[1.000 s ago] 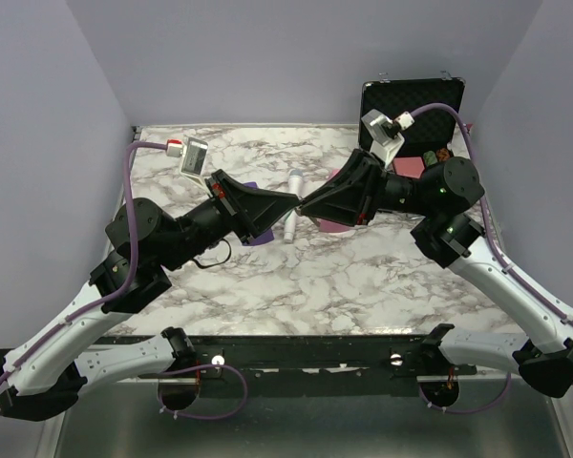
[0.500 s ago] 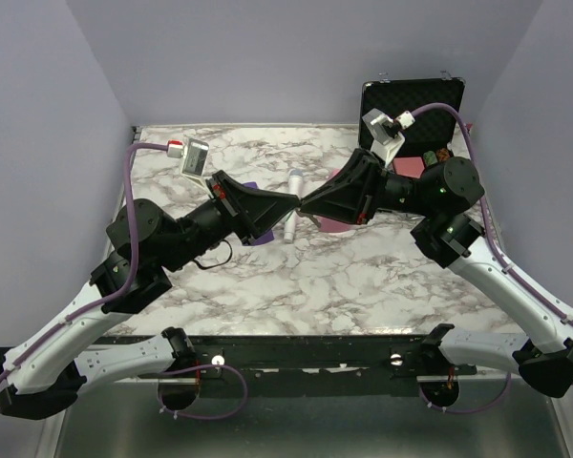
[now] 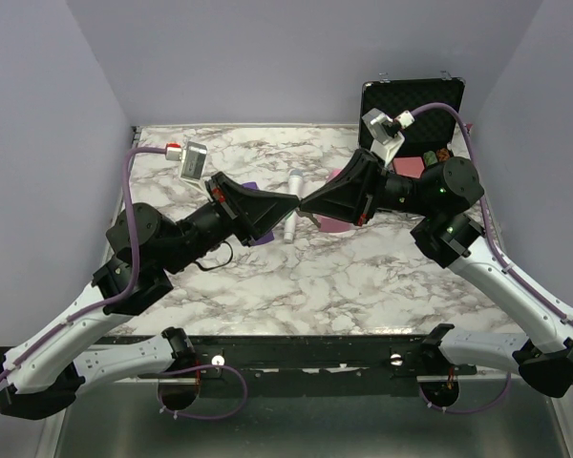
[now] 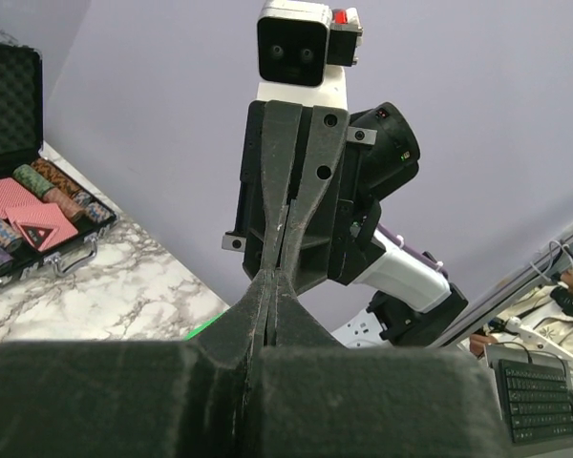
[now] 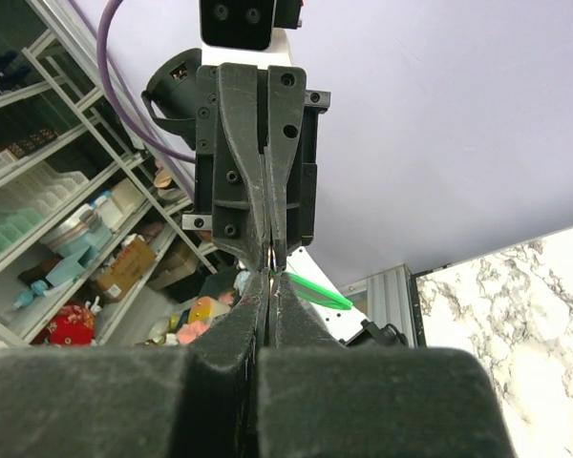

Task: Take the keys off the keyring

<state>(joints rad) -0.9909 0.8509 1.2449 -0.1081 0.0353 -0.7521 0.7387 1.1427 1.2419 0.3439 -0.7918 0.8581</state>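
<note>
Both my claws are raised, and they meet tip to tip above the marble table [image 3: 296, 277], just right of the one white microphone [image 3: 293, 182] in the top view. My left claw [image 3: 293, 200] is pressed closed to a thin seam, and so is my right claw [image 3: 308, 205]. What each pinches at the tips I cannot tell.

One key [image 5: 317, 292] shows, its green head jutting out sideways right where my four fingertips meet. The wrist views catch it: clearly from the right wrist, a mere green sliver from the left wrist. From above, my fingers partly hide it. The keyring is too small to make out.

One open black case [image 3: 413, 100] stands well beyond the microphone, to its right. The left wrist view shows poker chips [image 4: 40, 181] and red cards [image 4: 19, 200] in it.
</note>
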